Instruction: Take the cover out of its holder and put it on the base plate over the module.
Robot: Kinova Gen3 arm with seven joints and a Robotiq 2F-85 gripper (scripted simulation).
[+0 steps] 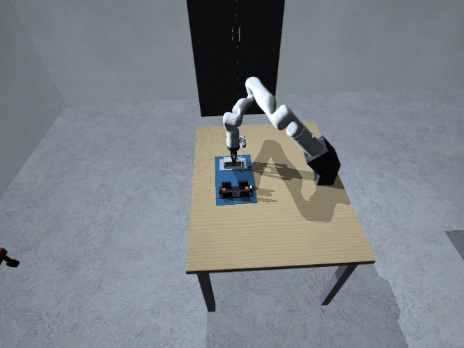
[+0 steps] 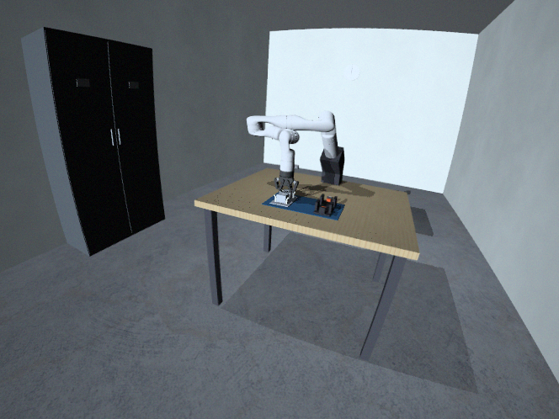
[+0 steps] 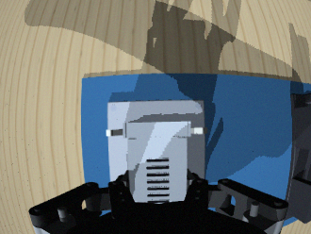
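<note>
The silver cover [image 2: 282, 198] [image 3: 157, 148], with a row of dark slots, sits between the fingers of my gripper [image 1: 234, 162] [image 3: 157, 178]. The gripper is shut on its two side walls. The cover is upright and lined up over the light grey base plate [image 1: 221, 168] [image 3: 117, 158], low down; I cannot tell whether it touches the plate. Two small white upright parts stand beside the cover in the wrist view. The module is hidden. The black holder [image 1: 235, 192] [image 2: 325, 208] [image 3: 303, 137], with orange parts, holds no cover.
A blue mat [image 1: 235, 177] [image 2: 302, 205] [image 3: 96, 118] lies under the base plate and holder. It is on the wooden table [image 1: 262, 232] [image 2: 375, 220] [image 3: 52, 85]. The arm's black base [image 1: 323, 164] [image 2: 332, 169] stands at the table's far side in the exterior view.
</note>
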